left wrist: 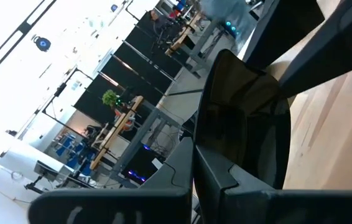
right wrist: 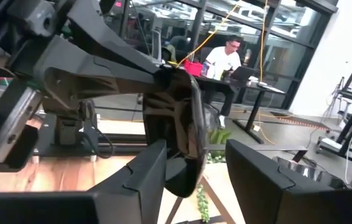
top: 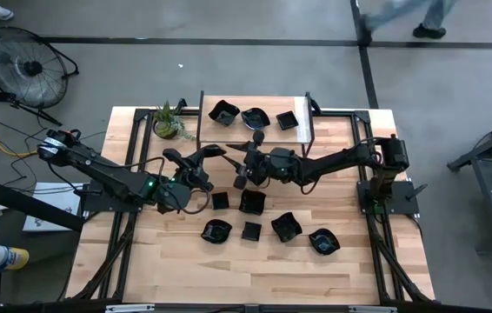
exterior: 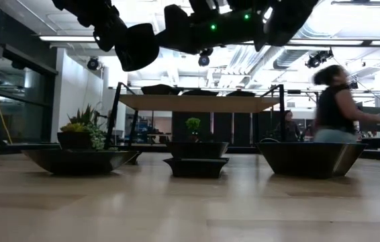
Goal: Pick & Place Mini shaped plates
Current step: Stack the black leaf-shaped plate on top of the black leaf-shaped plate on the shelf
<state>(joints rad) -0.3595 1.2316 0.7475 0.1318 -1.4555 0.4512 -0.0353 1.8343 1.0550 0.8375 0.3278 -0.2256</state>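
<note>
I am holding one glossy black mini plate (right wrist: 175,121) in the air above the middle of the table, between my two grippers. It is turned up on edge, not lying flat. My right wrist camera sees it nearly edge-on as a tall, narrow shape. Its long axis runs lengthwise through the gap between my right fingers, and I cannot tell which way its hollow side faces.

My left gripper (top: 215,162) is clamped tight on the plate's rim. The left arm reaches in from the table's left edge, elbow low, wrist bent toward the centre. My right gripper (right wrist: 194,150) stands partly open, one finger on each side of the plate. There is a clear gap on one side, and the other finger is very close or just touching. The right arm stretches straight across from its base at the right edge. The two wrists nearly meet.

Both grippers hang well above the wood. On the table lie six loose plates (top: 252,202): two square ones under the meeting point, and four in a row nearer the front edge. They sit apart from one another.

Behind the grippers, a raised wooden shelf (top: 229,132) in a black frame carries three more plates (top: 255,117) side by side. A small potted plant (top: 169,122) stands just left of the shelf.

A broad strip of bare wood runs along the front edge, and more lies at the far left and right. A person (exterior: 338,107) walks past in the room beyond.
</note>
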